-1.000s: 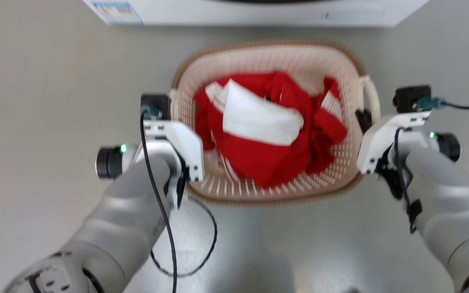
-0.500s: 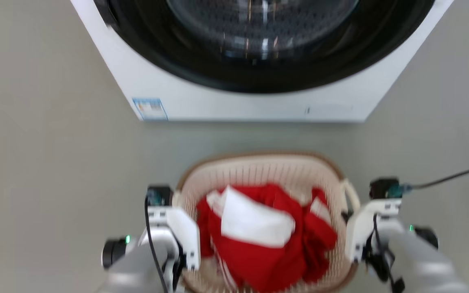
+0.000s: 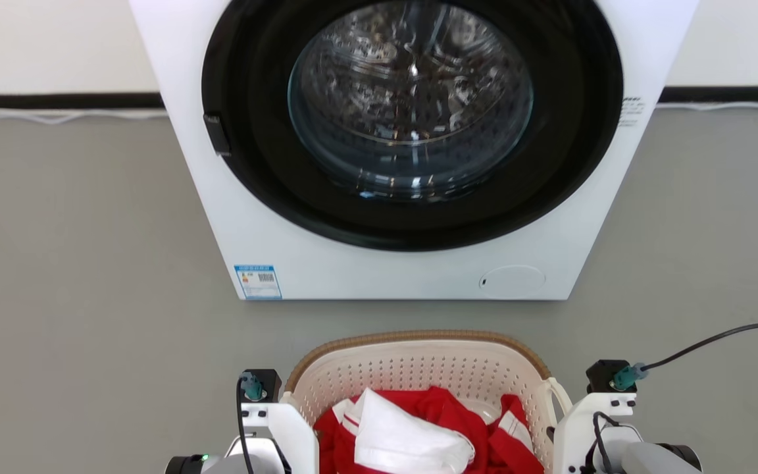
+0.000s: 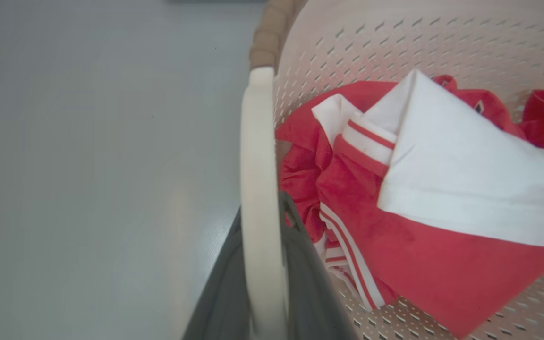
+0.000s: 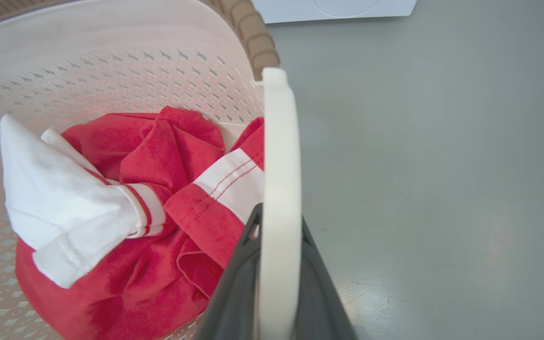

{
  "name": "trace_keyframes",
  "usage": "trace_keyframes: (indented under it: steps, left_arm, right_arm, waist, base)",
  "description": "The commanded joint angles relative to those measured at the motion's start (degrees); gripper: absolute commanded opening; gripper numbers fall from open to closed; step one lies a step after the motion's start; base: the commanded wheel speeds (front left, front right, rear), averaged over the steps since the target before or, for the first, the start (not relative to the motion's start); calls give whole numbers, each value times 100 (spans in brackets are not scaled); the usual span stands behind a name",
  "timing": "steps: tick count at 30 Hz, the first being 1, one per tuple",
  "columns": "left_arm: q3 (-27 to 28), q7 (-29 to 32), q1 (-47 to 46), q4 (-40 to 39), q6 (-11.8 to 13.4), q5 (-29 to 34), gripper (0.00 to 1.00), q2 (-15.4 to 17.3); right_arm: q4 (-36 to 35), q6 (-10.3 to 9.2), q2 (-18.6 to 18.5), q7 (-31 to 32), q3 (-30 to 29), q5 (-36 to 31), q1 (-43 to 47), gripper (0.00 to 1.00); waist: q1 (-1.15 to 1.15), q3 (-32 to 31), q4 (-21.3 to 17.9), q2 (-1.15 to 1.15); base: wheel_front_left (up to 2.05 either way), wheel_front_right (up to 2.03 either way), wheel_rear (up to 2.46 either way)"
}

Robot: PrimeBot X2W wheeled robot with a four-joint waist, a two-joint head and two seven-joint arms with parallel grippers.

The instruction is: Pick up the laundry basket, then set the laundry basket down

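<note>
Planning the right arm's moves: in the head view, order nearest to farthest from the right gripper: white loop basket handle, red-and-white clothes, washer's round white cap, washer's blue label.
1. White plastic loop handle, held in the right fingers.
2. Red-and-white clothes, leftward inside the basket.
3. Round white cap, washer's lower right.
4. Blue label, washer's lower left.

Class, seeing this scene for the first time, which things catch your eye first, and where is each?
The white washing machine with its dark round door dominates the upper middle of the head view. Just below it, at the bottom edge, is the laundry basket with red and white clothing bunched inside. The left gripper and right gripper each clamp a white side handle.
</note>
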Motion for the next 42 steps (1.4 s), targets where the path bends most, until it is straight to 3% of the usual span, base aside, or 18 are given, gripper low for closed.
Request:
trace_keyframes:
  steps: [1,11,42]
  left_arm:
    - [74,-18,-120,-4,-51,37,0,57]
    - [73,177,-59,32,-116,20,0,57]
    - [71,279,-87,-9,-125,34,0,57]
  right_arm:
    - [-89,-1,79,29,6,-104,-34,0]
    - [-89,-1,132,299,-483,-596,70,0]
    - [-89,-1,135,366,-382,-427,-32,0]
  waist:
    - [0,-93,-48,0]
    - [0,-263,-155,0]
    - [0,-205,-247,0]
  base:
    - [0,0,0]
    - [0,0,0]
    - [0,0,0]
